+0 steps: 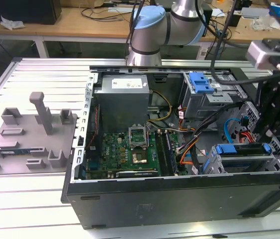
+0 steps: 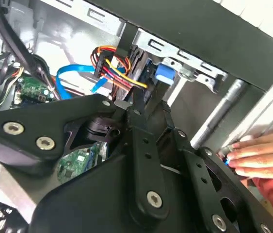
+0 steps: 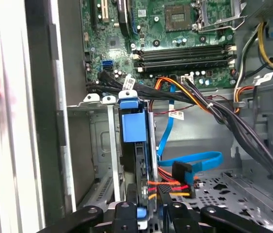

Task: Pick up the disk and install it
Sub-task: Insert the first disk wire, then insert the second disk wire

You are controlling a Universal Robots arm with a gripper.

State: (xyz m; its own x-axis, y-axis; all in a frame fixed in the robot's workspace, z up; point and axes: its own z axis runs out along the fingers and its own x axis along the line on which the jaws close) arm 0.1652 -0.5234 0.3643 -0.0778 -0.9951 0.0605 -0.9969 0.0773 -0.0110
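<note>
While the disk (image 3: 135, 127) stands on edge in the cage (image 3: 102, 145) at the front corner of the case (image 1: 179, 199), its blue bracket showing along the cage's open side in the exterior view, I judge the step in hand to be seating it. My jaws straddle the end of the disk nearest my wrist, but I cannot tell whether they are clamped on it or standing just clear. To do this well, I think the push should run straight along the cage's rails, with the bracket kept square to the metal walls so that neither side binds. Just beside the slot lies a bundle of red and orange wires (image 3: 172, 187), with a blue cable (image 3: 194, 162) looped next to it. Both sit near the disk's end, so I would watch that nothing gets pinched between bracket and cage. A hand (image 2: 262, 155) rests on the tabletop just outside the case wall, close to my linkage, so any motion here ought to be slow and small.
</note>
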